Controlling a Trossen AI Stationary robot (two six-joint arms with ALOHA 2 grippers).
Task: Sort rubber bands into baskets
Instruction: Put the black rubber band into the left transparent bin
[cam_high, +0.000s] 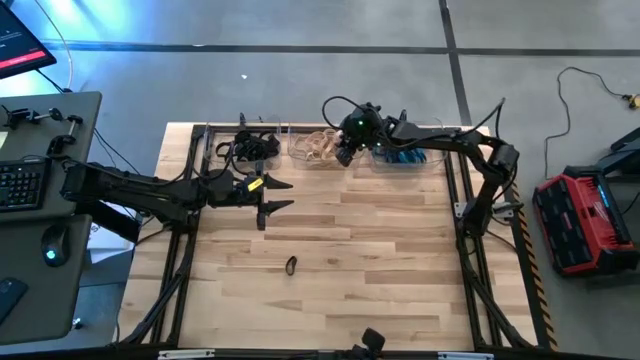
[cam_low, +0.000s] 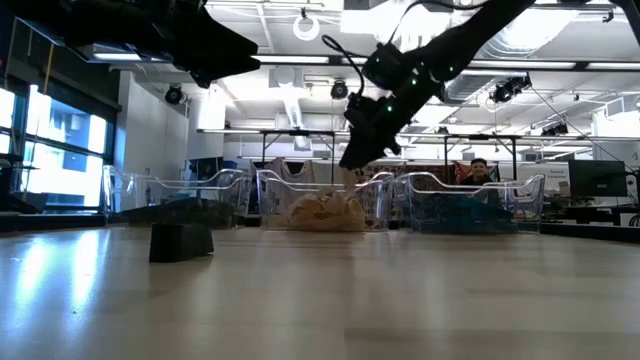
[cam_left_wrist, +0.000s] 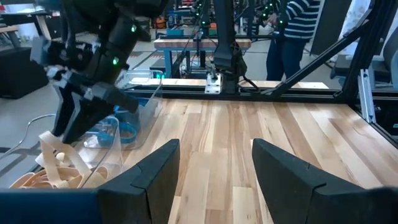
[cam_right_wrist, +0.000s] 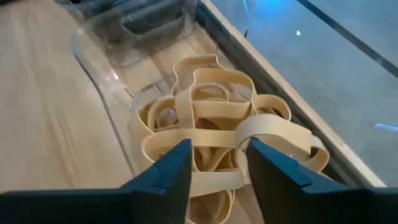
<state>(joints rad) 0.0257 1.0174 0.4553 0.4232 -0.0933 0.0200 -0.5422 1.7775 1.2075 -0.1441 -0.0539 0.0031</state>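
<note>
Right gripper sits over the middle basket at the far edge of the table. In the right wrist view its fingers stand apart with a gap between them, nothing pinched — the pile of tan rubber bands lies in the basket below, one wide tan loop right at the fingertips; can't tell if it touches them. Low view shows the same gripper hanging just above the middle basket's rim, tan heap inside.

Left gripper hovers over the wooden table, near the left basket but on the table side of it. Fingers spread wide, empty — the left wrist view shows bare tabletop between them.

Three clear baskets in a row along the far edge: left one holds black bands, middle one the tan, right basket blue bands, partly under the right arm.

One black rubber band lies alone on the table, well apart from the baskets and both grippers. In the low view it shows as a dark lump on the tabletop.

A person is visible in the room behind the baskets.
</note>
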